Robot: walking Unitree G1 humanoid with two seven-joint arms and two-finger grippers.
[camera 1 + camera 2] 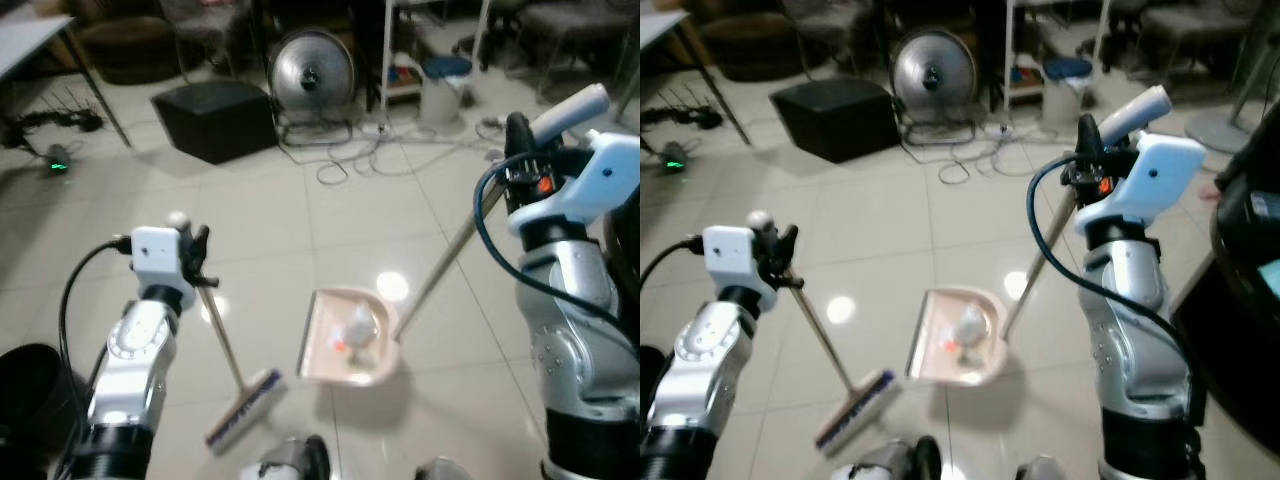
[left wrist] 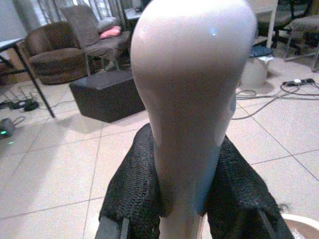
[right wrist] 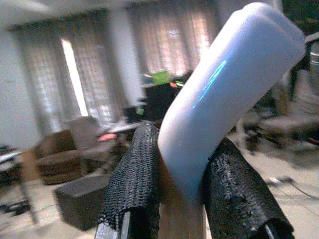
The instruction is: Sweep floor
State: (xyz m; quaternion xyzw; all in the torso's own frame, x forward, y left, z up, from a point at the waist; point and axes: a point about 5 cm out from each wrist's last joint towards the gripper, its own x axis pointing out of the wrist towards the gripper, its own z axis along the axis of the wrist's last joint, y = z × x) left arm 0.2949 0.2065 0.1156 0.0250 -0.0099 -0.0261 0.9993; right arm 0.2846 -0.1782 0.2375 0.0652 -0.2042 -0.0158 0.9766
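My left gripper [image 1: 195, 250] is shut on the top of a broom handle [image 2: 189, 114]; the broom's shaft slants down to its brush head [image 1: 245, 407] on the tiled floor. My right gripper [image 1: 518, 135] is shut on the white grip [image 3: 224, 94] of a long-handled dustpan. The beige dustpan [image 1: 345, 335] is held up off the floor just right of the brush head, with a crumpled white wad [image 1: 358, 325] and a small orange scrap inside it.
A black box [image 1: 215, 118], a round metal fan [image 1: 312, 70] and loose cables [image 1: 365, 150] lie across the floor beyond. A white bin [image 1: 440, 90] stands by a shelf, a table leg [image 1: 95, 85] at left. A dark cabinet [image 1: 1250, 300] is close on my right.
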